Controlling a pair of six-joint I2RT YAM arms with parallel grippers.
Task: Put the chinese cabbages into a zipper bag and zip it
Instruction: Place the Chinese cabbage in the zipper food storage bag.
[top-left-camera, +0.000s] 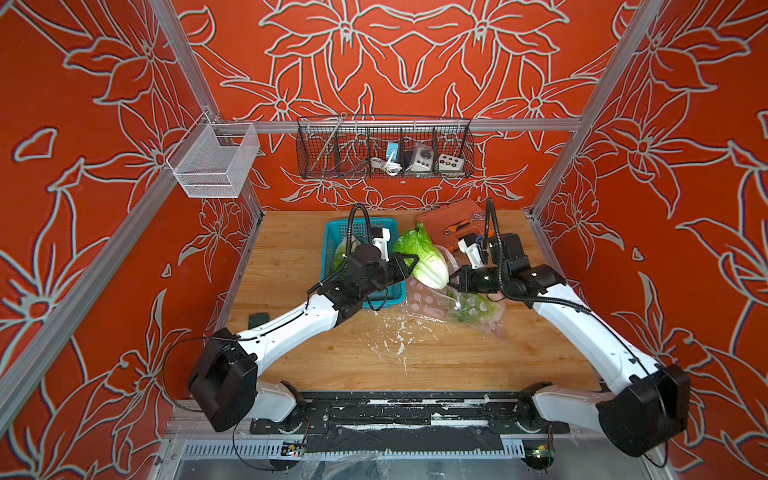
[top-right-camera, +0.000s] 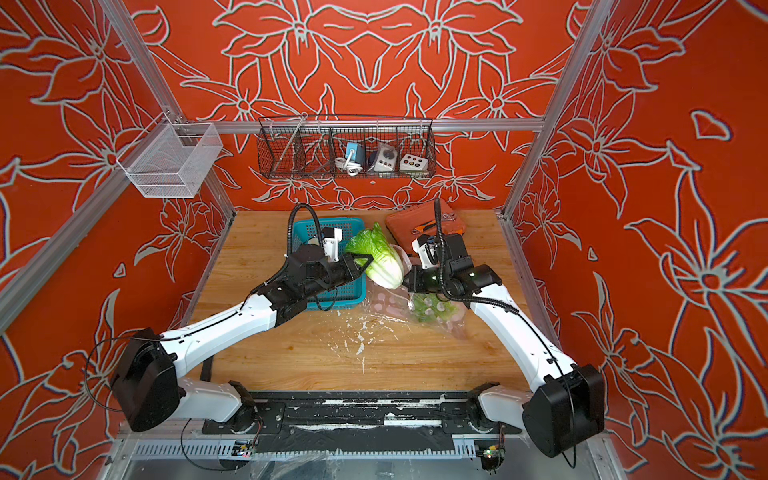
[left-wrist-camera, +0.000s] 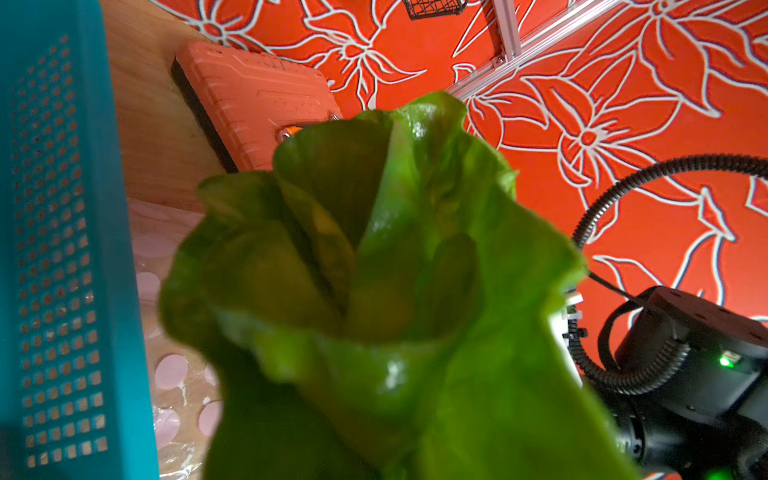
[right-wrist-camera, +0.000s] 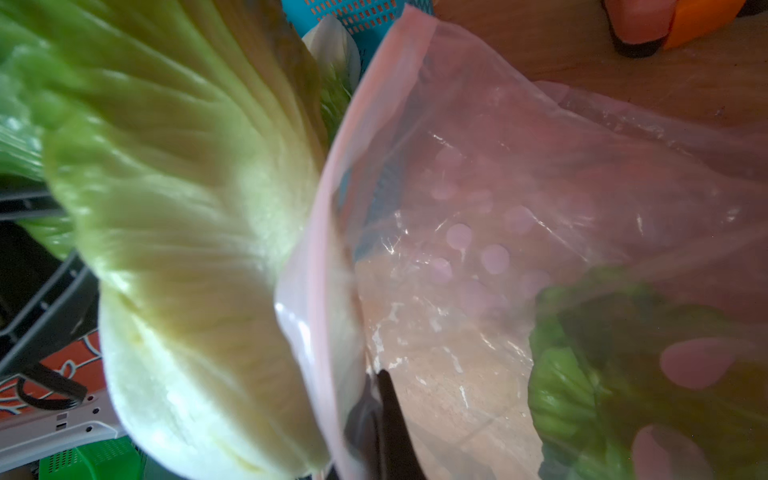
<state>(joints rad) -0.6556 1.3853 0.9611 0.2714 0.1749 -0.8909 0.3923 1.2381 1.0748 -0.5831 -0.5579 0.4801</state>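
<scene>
Arms reach in from both sides over the wooden table (top-left-camera: 415, 357). The left gripper (top-left-camera: 406, 264) is squeezed tight on the leafy green top of the lifted cabbage (top-left-camera: 426, 262). It holds the cabbage up in the air, tilted, with the white end pointing toward the right arm. In the left wrist view the lifted cabbage (left-wrist-camera: 374, 291) fills most of the picture and looks blurry. The right gripper (top-left-camera: 454, 280) is pressed together on the pink edge of the zipper bag (top-left-camera: 419, 301) and pinches it so the mouth stands open. In the right wrist view one of its dark fingers (right-wrist-camera: 386, 415) shows at that edge. The bag is clear with pink dots, and its far end lies on the table. The white end of the lifted cabbage (right-wrist-camera: 187, 208) is right beside the pink edge, but I cannot tell if it has gone inside. The bagged cabbage (top-left-camera: 471, 309) is inside the bag, and its green leaves show through the plastic. The basket cabbage (top-left-camera: 341, 251) lies in the teal basket (top-left-camera: 332, 232), mostly hidden behind the left arm. The basket stands just beside the bag. An orange tool case (top-left-camera: 449, 216) lies at the back of the table, behind the right gripper. A black wire rack (top-left-camera: 384, 147) hangs on the red flower wall.
</scene>
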